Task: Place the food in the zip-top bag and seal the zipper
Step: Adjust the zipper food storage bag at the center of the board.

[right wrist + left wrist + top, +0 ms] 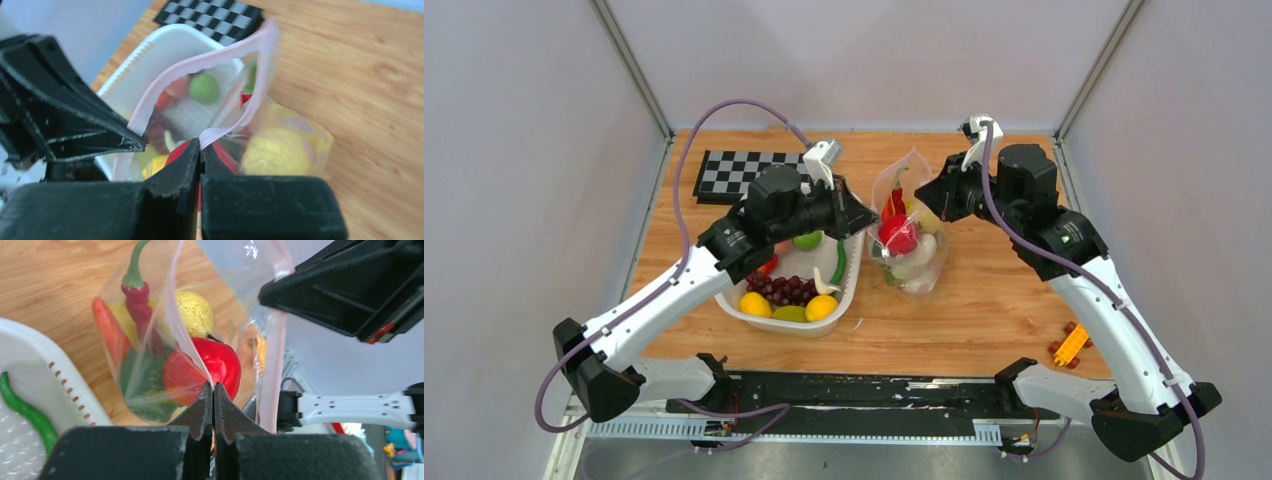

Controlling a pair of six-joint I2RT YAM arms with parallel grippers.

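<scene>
From above, you have the zip-top bag (pixel 911 250) held up above the table (pixel 984 300) just right of the white basket (pixel 852 290). The left gripper (pixel 867 217) and right gripper (pixel 924 200) sit at opposite sides of its mouth. Grapes (pixel 786 290) and lemons (pixel 821 307) lie in the basket, so loading looks unfinished. In your left wrist view the fingers are clamped on the bag's near film, with the apple (pixel 222 362) and chili (pixel 137 295) inside. In the right wrist view the fingers pinch the pink zipper (pixel 200 62) (mouth gaping wide). Next, I judge, one gripper must let go to fetch the rest without the mouth collapsing.
</scene>
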